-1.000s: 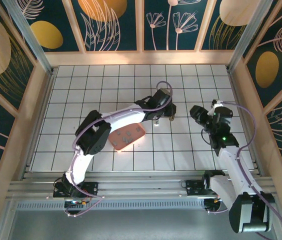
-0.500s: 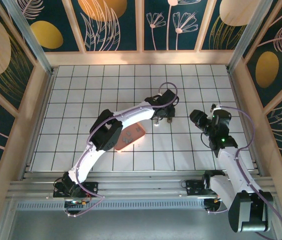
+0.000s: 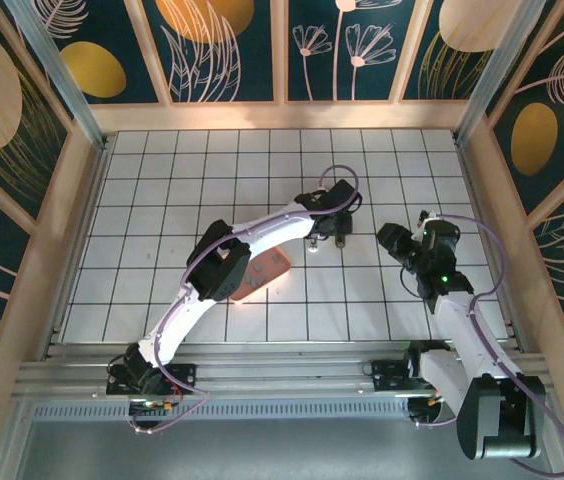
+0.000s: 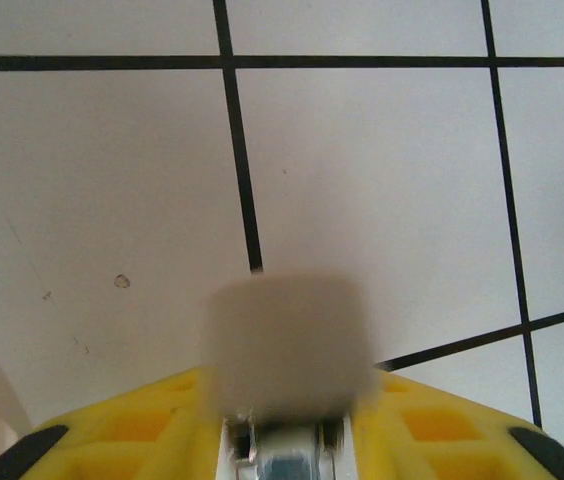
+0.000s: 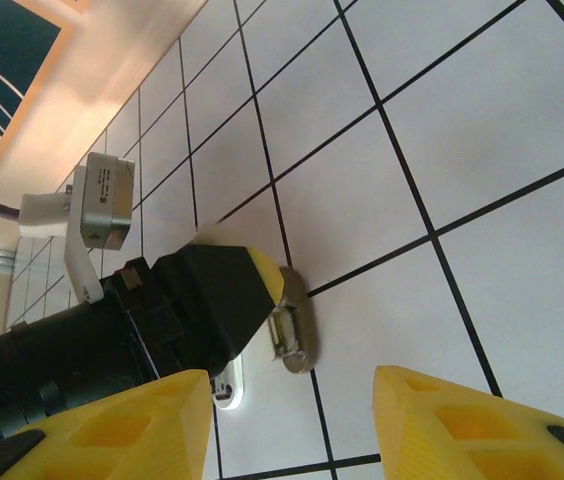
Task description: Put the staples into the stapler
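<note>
Work surface: a floor of white glossy square tiles (image 3: 162,200) with thin black joint lines, bordered by pale timber rails. The left gripper (image 3: 330,232), of black housing with yellow moulded plastic fingers (image 4: 132,425), is reached out to mid-floor and is opening around the small whitish-pink oblong stapler with rounded ends (image 3: 314,247). In the left wrist view that gripper (image 4: 287,400) has the stapler (image 4: 287,345) seated between its two yellow fingers, with no gap visible on either side. The body reads as a blurred, smooth, pale block, with bright metal parts at its near end. From the right wrist camera, the left gripper's (image 5: 262,285) yellow tip touches the stapler (image 5: 292,322), which lies low against a tile beside a black joint line, its dull rim framing a shiny metal channel. A white rounded-end piece with a dark dot (image 5: 230,386) lies just under the black housing; whether it belongs to the stapler cannot be determined. The right gripper (image 3: 390,240) sits near the stapler, to its right, its ribbed yellow fingers (image 5: 112,425) spread wide with nothing between them (image 5: 292,420). A flat salmon-pink tray with rounded corners (image 3: 267,270) lies beside the left arm, partly covered by it.
</note>
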You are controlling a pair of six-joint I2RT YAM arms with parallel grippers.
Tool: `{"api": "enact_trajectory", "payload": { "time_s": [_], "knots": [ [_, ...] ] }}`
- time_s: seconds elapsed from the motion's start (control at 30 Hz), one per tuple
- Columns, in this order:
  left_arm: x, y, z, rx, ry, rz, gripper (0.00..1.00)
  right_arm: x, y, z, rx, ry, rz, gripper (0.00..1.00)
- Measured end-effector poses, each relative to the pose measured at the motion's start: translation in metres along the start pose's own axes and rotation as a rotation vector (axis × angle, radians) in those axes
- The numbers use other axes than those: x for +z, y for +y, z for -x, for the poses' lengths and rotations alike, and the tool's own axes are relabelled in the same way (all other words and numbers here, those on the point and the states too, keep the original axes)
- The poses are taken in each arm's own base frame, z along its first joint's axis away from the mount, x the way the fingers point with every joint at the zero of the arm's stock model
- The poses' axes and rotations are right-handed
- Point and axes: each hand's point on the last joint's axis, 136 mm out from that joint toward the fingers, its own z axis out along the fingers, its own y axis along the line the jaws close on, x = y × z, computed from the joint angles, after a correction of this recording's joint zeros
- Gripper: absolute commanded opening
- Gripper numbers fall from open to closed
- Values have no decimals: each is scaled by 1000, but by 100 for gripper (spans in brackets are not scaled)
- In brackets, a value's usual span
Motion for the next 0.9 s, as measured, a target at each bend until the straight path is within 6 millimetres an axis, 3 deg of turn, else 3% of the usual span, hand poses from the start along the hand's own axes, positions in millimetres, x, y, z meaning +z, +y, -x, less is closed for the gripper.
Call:
{"api": "enact_trajectory", "payload": {
  "time_s": [0.1, 0.27, 0.37, 0.53, 0.73, 0.8, 0.9],
  "knots": [
    [-1, -3, 2, 3, -5, -7, 53, 0, 1, -1, 0, 5, 6, 47],
    [-2, -4, 2, 4, -7, -8, 56, 0, 3, -2, -4, 15, 16, 46],
    [-13, -3, 8, 7, -31, -6, 59, -2, 8, -1, -23, 23, 19, 46],
    [-73, -4, 26, 18, -120, -33, 67, -1, 39, -7, -114, 70, 59, 45],
    [-172, 1, 45, 3, -282, -132, 73, 10, 94, -46, -310, 206, 124, 44],
    [-189, 14, 41, -7, -309, -146, 74, 16, 109, -64, -373, 261, 130, 44],
    [-193, 48, 24, -24, -300, -134, 75, 27, 127, -90, -462, 331, 129, 44]
  ]
}}
